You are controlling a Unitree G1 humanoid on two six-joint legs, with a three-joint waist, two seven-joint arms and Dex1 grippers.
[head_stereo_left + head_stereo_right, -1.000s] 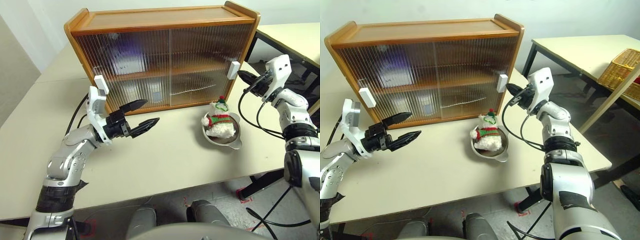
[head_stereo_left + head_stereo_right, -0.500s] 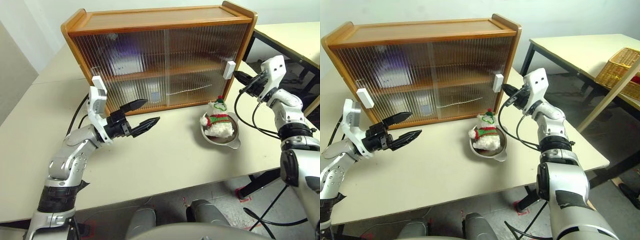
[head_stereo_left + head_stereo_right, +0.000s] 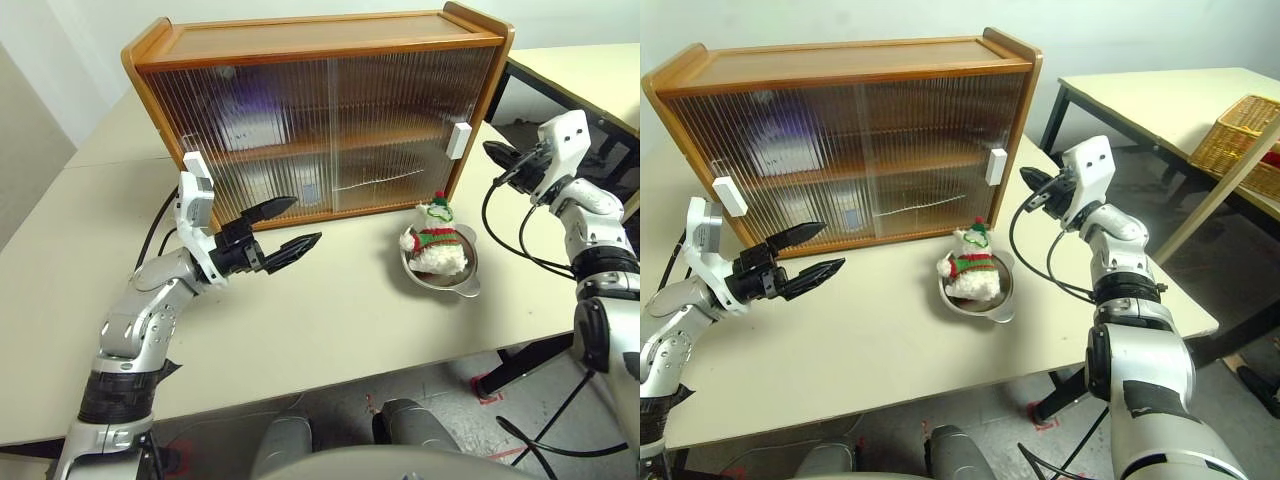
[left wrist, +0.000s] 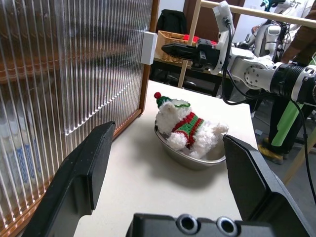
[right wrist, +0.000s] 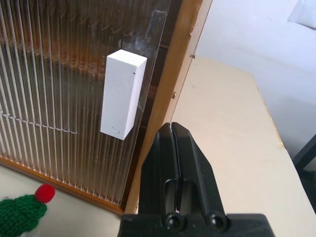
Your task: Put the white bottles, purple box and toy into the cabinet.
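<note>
So the toy (image 3: 437,240), a little white plush animal with a red-and-green sweater and hat, is lying in a round steel bowl (image 3: 443,272) on the counter (image 3: 330,320), just in front of the cabinet's right end. The cabinet (image 3: 320,115) sits toward the back of the counter with both ribbed sliding doors drawn across, and each door has a white handle, the right handle (image 3: 459,140) near the right edge and the left handle (image 3: 196,166) near the left edge. Through the ribbed panels we can make out a purplish blur (image 3: 262,100) on the upper shelf, left of the middle, which looks like the purple box, and some pale shapes with blue print (image 3: 310,190) on the lower shelf, which could be the white bottles, but it's too smeared by the ribbing for us to say for sure. Our right hand (image 3: 491,152) has its two black fingers pressed together with nothing between them, and it hangs in the air just right of the cabinet's right side panel, near the right handle but not touching it. Our left hand (image 3: 284,226) is spread wide and empty, hovering over the counter in front of the left door, pointing across toward the bowl. Off to the right there's a second table with a wicker basket (image 3: 1238,142) on it.
</note>
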